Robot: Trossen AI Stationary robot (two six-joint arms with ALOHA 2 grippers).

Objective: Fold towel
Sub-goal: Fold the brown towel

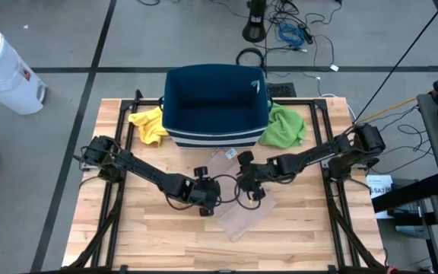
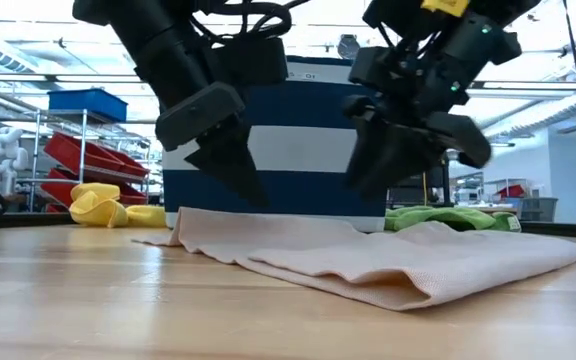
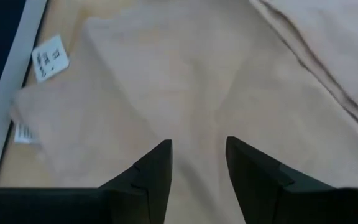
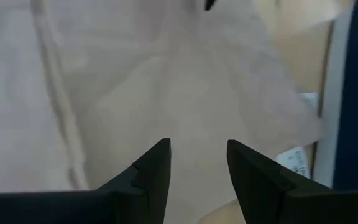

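Note:
A beige towel (image 1: pixel 238 207) lies folded flat on the wooden table (image 1: pixel 150 243), in front of the blue basket. Its folded edge (image 2: pixel 408 295) faces the near side, and a white label (image 3: pixel 50 57) shows at its far end. My left gripper (image 1: pixel 204 196) hovers open just above the towel's left part, slanting down, with nothing between its fingers (image 3: pixel 199 146). My right gripper (image 1: pixel 248 183) hovers open over the towel's far right part, also slanting down (image 4: pixel 199 146). In the low view both grippers (image 2: pixel 248 190) (image 2: pixel 368 180) stand a little above the cloth (image 2: pixel 368 260).
A dark blue basket with a white stripe (image 1: pixel 215 106) stands at the table's far middle. A yellow cloth (image 1: pixel 149 125) lies to its left and a green cloth (image 1: pixel 284 125) to its right. A white bin (image 1: pixel 2 68) stands on the floor at the far left.

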